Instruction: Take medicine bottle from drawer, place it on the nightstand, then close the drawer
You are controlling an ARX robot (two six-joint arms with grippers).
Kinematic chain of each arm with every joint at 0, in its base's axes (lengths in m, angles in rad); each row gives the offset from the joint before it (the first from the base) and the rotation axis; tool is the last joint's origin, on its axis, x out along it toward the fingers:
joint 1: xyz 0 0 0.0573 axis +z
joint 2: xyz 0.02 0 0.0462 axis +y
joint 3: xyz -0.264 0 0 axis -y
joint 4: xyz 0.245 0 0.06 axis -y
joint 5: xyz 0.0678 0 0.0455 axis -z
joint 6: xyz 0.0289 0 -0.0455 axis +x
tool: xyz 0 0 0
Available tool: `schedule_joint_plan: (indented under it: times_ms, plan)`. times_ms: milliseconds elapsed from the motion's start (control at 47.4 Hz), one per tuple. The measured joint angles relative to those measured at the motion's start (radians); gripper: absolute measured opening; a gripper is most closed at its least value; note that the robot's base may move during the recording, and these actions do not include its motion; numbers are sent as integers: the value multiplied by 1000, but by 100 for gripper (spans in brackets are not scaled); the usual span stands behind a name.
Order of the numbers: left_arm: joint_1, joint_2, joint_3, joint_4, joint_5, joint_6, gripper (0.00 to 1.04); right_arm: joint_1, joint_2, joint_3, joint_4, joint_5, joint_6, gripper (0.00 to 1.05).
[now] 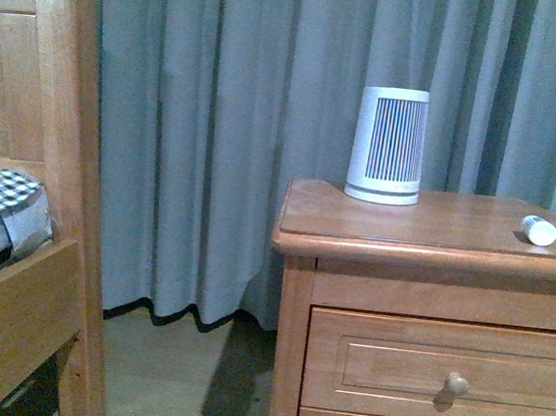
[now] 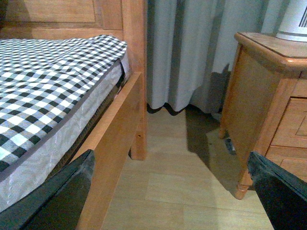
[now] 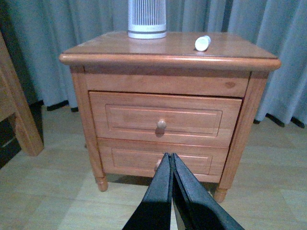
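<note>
Bottle [image 1: 539,231] lay on its side on the nightstand [image 1: 426,230] top, near the right edge, well apart from the white appliance [image 1: 389,145]. Drawer [image 3: 164,119] sat flush, closed. My right gripper [image 3: 172,165] was pressed together facing the drawers; my left gripper [image 2: 168,191] was spread wide above the floor.

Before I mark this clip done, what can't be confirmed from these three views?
- Lower drawer's knob: in the right wrist view the shut right gripper covers it; the front view cuts it off at the bottom edge.
- Medicine bottle: lying on the nightstand, too small for any label to be read.
- Upper drawer: looks shut; its inside is hidden.
- Left gripper: only two dark fingers at the frame's corners.
</note>
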Motion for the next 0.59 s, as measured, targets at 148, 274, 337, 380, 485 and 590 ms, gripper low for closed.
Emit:
schedule_joint_plan:
  times_ms: [148, 274, 337, 380, 485, 590]
  plan:
    - [0, 0, 0, 0, 0, 0, 98, 0, -13, 0, -6, 0, -2, 4]
    - [0, 0, 0, 0, 0, 0, 98, 0, -14, 0, -6, 0, -2, 24]
    - [0, 0, 0, 0, 0, 0, 98, 0, -14, 0, -6, 0, -2, 35]
    - [0, 0, 0, 0, 0, 0, 98, 0, -14, 0, -6, 0, -2, 42]
    - [0, 0, 0, 0, 0, 0, 98, 0, -14, 0, -6, 0, -2, 57]
    - [0, 0, 0, 0, 0, 0, 98, 0, -14, 0, -6, 0, -2, 77]
